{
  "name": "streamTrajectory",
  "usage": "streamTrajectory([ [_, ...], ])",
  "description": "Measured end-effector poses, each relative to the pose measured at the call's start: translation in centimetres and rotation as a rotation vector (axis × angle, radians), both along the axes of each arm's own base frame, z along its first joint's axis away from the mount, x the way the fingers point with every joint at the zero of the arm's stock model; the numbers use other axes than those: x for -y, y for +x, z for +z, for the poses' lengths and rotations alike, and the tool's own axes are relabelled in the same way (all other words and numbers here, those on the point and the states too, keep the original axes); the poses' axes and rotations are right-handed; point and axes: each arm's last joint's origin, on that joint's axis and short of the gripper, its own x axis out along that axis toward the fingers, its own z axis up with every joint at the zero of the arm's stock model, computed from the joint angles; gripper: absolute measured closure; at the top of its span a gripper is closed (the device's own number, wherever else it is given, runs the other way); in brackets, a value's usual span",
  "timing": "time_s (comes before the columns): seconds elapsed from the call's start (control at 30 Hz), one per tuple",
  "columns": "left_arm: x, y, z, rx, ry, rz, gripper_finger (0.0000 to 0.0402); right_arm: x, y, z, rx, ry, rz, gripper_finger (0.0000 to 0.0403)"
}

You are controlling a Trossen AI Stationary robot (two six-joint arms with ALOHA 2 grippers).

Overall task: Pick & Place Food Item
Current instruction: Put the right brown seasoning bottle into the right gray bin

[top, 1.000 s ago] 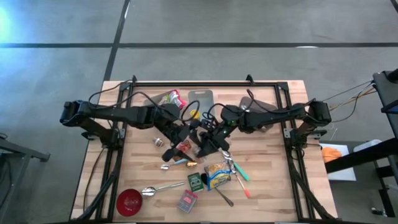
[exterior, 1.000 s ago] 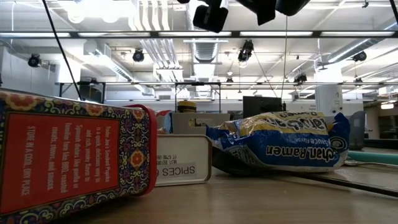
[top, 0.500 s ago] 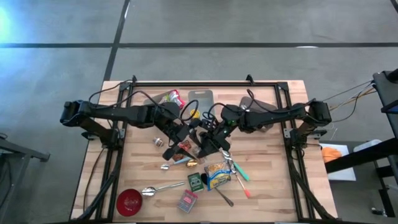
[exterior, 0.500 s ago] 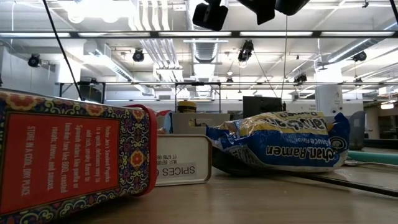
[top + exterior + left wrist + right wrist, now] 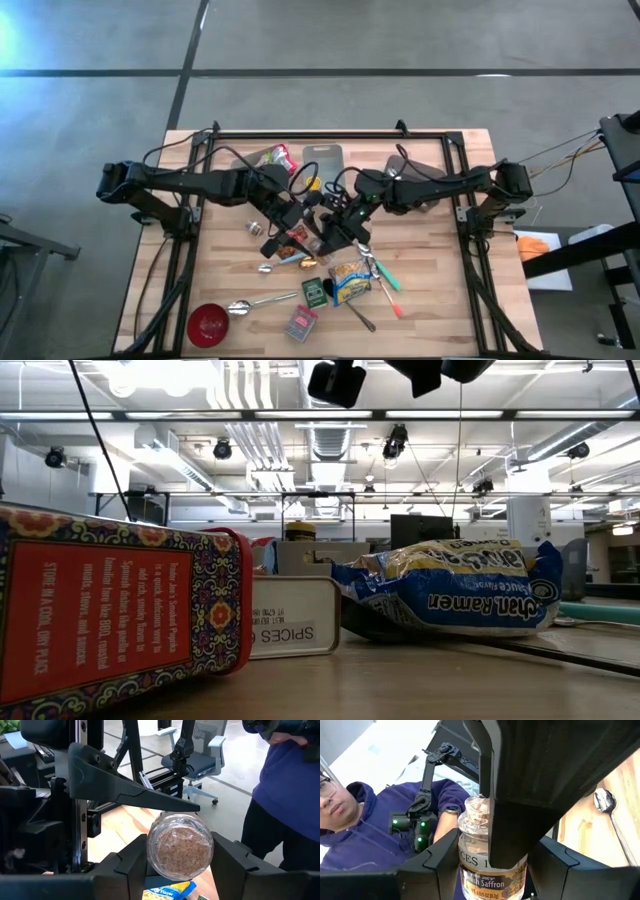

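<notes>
A small glass jar (image 5: 479, 876) labelled Spanish Saffron is up in the air over the middle of the table (image 5: 440, 290), between both grippers. In the left wrist view its round brown end (image 5: 180, 851) faces the camera. My left gripper (image 5: 180, 849) comes from the table's left and is shut on the jar. From the right comes my right gripper (image 5: 495, 847), also shut on it. From above, the two grippers (image 5: 308, 228) meet over the clutter, and the jar (image 5: 296, 240) shows only as a pale spot. My left gripper has the jar's glass side wall (image 5: 150, 852) pinched between its two fingers. The fingers run along the jar from its brown end, slanting slightly down from the table's left. The jar is clear of the table. My right gripper pinches the jar's labelled body (image 5: 465, 870) between its two fingers, which come level from the table's right and lie across the jar. One left finger (image 5: 507, 820) stands in front of the jar and hides part of it.
Below the grippers lie a blue ramen bag (image 5: 350, 281), a green spice tin (image 5: 315, 292), a patterned red box (image 5: 302, 320), a spoon (image 5: 255, 302), a red bowl (image 5: 208, 322) and utensils (image 5: 386, 280). A person in a purple hoodie (image 5: 290, 795) stands beyond the table.
My left gripper has rolled a little about its own pointing line while staying in place. The right arm and the jar have kept still.
</notes>
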Motion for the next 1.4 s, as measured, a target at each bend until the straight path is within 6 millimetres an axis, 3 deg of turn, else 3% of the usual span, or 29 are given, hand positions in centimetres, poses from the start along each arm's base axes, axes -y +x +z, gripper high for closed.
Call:
streamTrajectory([
  [0.1,0.0,0.0,0.0,-0.001,0.0,0.0,0.0233,0.0,0.0,0.0,0.0,0.002,-0.001,0.021],
  [0.27,0.0,-0.1,0.0,-0.014,0.002,0.008,0.0233,0.0,0.1,0.0,-0.003,0.005,-0.01,0.014],
  [0.4,0.0,-0.5,0.2,-0.03,-0.009,0.009,0.0233,0.1,0.1,0.1,-0.001,0.004,-0.024,0.0107],
  [0.63,-0.8,-2.3,1.7,-0.029,0.001,0.074,0.0233,0.5,0.0,0.2,0.01,-0.004,-0.042,0.0097],
  [0.97,-4.2,-4.7,2.7,-0.219,-0.208,0.335,0.0233,2.6,-0.6,0.4,-0.05,-0.05,-0.179,0.0096],
  [1.2,-4.8,-5.3,2.9,-0.236,-0.202,0.403,0.0233,4.1,-4.0,2.2,-0.152,-0.225,-0.345,0.0095],
  [1.4,-6.1,-5.2,2.7,-0.266,-0.229,0.728,0.0233,4.3,-8.4,4.8,-0.242,-0.327,-0.532,0.0095],
])
